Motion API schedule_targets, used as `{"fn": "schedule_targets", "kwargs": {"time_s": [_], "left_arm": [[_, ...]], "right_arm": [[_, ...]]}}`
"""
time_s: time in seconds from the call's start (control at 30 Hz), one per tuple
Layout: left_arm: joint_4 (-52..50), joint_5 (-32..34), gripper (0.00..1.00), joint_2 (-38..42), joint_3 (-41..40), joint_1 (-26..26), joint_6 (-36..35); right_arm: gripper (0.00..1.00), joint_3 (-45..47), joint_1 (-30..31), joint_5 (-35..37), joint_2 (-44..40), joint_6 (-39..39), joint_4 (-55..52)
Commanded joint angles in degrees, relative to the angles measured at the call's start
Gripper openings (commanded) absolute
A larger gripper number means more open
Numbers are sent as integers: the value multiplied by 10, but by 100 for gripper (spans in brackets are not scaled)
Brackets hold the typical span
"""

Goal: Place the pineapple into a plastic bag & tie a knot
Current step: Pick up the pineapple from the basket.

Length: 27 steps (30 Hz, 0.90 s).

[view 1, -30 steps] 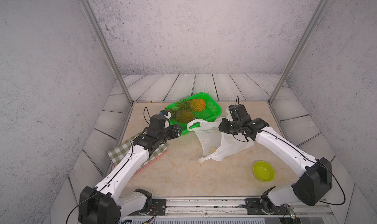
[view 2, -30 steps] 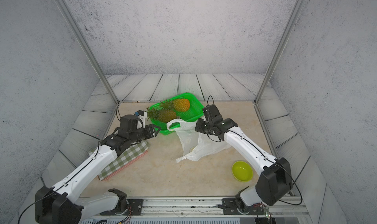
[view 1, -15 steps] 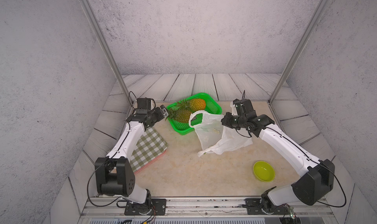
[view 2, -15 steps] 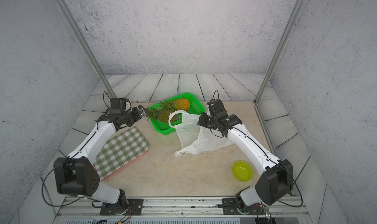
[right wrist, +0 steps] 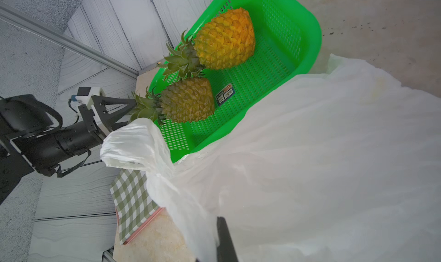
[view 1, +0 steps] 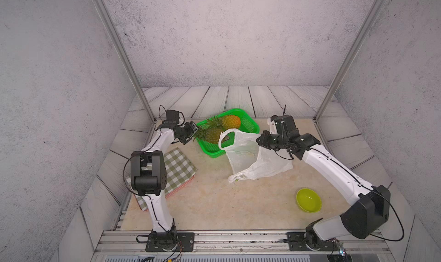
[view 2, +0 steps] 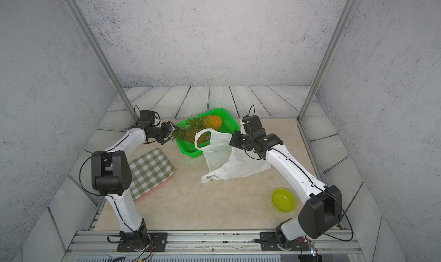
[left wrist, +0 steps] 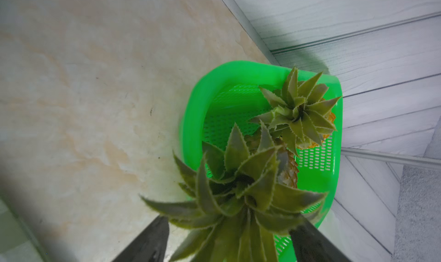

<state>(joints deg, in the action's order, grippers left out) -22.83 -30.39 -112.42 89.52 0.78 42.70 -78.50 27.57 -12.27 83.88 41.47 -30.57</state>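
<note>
Fruit is seen in the green basket (view 1: 207, 152) at upper centre of both top views. A duller pineapple (view 1: 211, 135) is laid nearer the camera and a yellower pineapple (view 1: 230, 121) behind it, both on their sides with crowns pointed to frame left. The left gripper (view 1: 191, 130) is held at the duller pineapple's crown. In the left wrist view its jaws are shown spread wide with the leaves between them, and no pinch on the leaves can be made out. The plastic bag (view 1: 250, 163) is found at centre frame, just right of the basket and partly in front of it. Its upper edge is clamped in the closed right gripper (view 1: 260, 141), so the bag is hung from there with its lower end draped on the table (view 1: 214, 201). One handle loop (view 1: 220, 139) is stood open at the bag's upper left, overlapping the basket. A checked cloth (view 1: 177, 170) is laid at frame left, and a yellow-green bowl (view 1: 308, 200) at lower right, well apart from the bag.
</note>
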Motion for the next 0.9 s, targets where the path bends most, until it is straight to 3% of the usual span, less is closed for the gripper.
{"fn": "schedule_targets", "kwargs": {"time_s": [0.0, 0.1, 0.27, 0.4, 0.67, 0.87], "left_arm": [[-3, -31, 75, -22, 27, -3, -9], [-20, -29, 62, -35, 42, -3, -30], [-40, -31, 18, -47, 58, -4, -66], [-51, -14, 3, -27, 65, -4, -86], [-47, -45, 0, 45, 96, -3, -81], [1, -67, 0, 182, 21, -2, -49]], "right_arm": [[0, -3, -2, -12, 6, 2, 9], [0, 2, -2, -18, 8, 4, 14], [0, 10, -2, -24, 10, 9, 22], [0, 15, -2, -25, 11, 10, 23], [0, 10, -2, -23, 12, 9, 18], [0, -6, -2, -24, 16, 14, 9]]}}
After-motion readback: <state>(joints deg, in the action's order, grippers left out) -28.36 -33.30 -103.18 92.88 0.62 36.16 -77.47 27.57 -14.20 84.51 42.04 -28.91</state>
